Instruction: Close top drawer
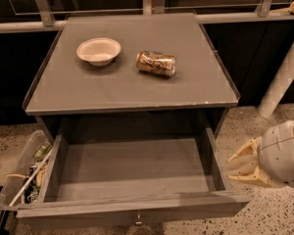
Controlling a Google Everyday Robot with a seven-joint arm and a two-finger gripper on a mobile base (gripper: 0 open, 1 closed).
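The top drawer [132,168] stands pulled far out of the grey cabinet, its plain grey inside bare. Its tall flat front [137,212] runs along the bottom of the view, with a small round metal knob [138,223] at its lower middle. My gripper [241,166] is at the lower right, just outside the drawer's right side wall and near its front corner, fingers pointing left toward the drawer. It holds nothing.
On the cabinet top [132,87] stand a white paper bowl [98,50] and a crushed gold can [156,63] lying on its side. A clear bin of trash [24,173] sits on the floor left of the drawer. A white post [284,75] leans at right.
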